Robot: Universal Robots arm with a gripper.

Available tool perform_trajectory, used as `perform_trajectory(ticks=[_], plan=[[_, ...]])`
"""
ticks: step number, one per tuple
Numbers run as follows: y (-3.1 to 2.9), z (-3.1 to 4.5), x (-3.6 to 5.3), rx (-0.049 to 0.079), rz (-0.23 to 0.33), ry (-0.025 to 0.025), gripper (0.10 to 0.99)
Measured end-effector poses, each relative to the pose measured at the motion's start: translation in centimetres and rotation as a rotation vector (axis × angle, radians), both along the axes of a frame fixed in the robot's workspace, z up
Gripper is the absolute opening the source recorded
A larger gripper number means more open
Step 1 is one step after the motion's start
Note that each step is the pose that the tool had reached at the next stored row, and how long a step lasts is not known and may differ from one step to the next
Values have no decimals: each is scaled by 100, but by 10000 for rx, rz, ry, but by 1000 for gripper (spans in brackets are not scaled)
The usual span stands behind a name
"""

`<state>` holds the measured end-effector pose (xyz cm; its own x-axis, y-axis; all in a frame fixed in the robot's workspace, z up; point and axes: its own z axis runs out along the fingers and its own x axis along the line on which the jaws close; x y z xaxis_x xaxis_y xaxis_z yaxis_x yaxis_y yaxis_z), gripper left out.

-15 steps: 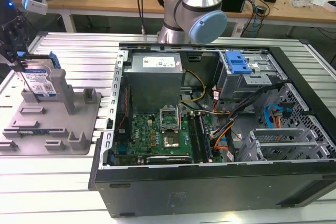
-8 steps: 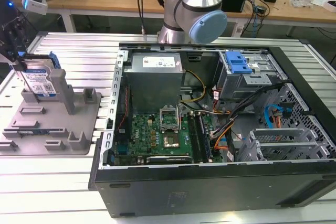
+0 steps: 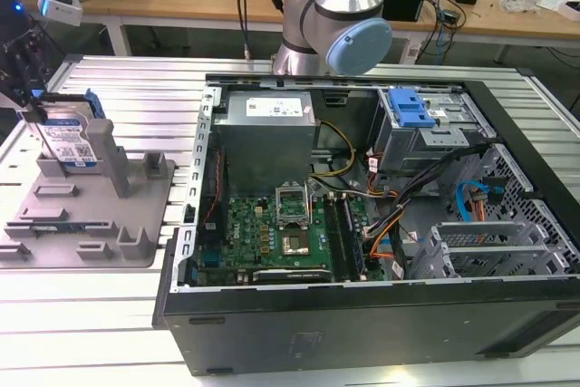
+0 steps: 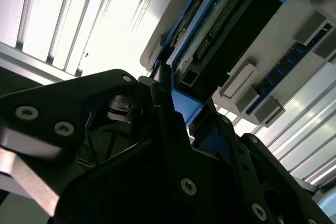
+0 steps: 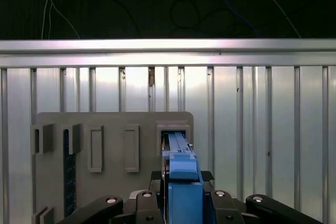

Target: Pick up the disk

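First wrist view: pincer [image 5: 181,203] clamped on the disk [image 5: 181,174]; grey fixture [image 5: 110,150] beneath.

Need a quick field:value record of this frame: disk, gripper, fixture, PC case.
disk: silver drive with blue side rails, standing on edge at the grey fixture, at the exterior view's left
gripper: black fingers closed on the disk's blue rail
fixture: grey plastic plate with posts on the slatted aluminium table
computer case: open tower lying on its side, motherboard exposed, at the exterior view's right of the fixture
drive cage: blue-latched, inside the case
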<state>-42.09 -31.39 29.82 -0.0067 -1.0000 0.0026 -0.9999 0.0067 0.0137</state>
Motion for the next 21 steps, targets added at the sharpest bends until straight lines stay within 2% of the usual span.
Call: perform_trajectory(ticks=[4, 7, 10, 11, 13, 15, 21], plan=[[0, 4, 0, 1, 0, -4, 365], [0, 99, 0, 0, 0, -1, 365], [0, 245, 0, 0, -1, 0, 365], [0, 328, 0, 0, 0, -1, 365], [0, 436, 0, 0, -1, -1, 365], [0, 577, 0, 0, 0, -1, 365], [0, 872, 0, 0, 0, -1, 365]])
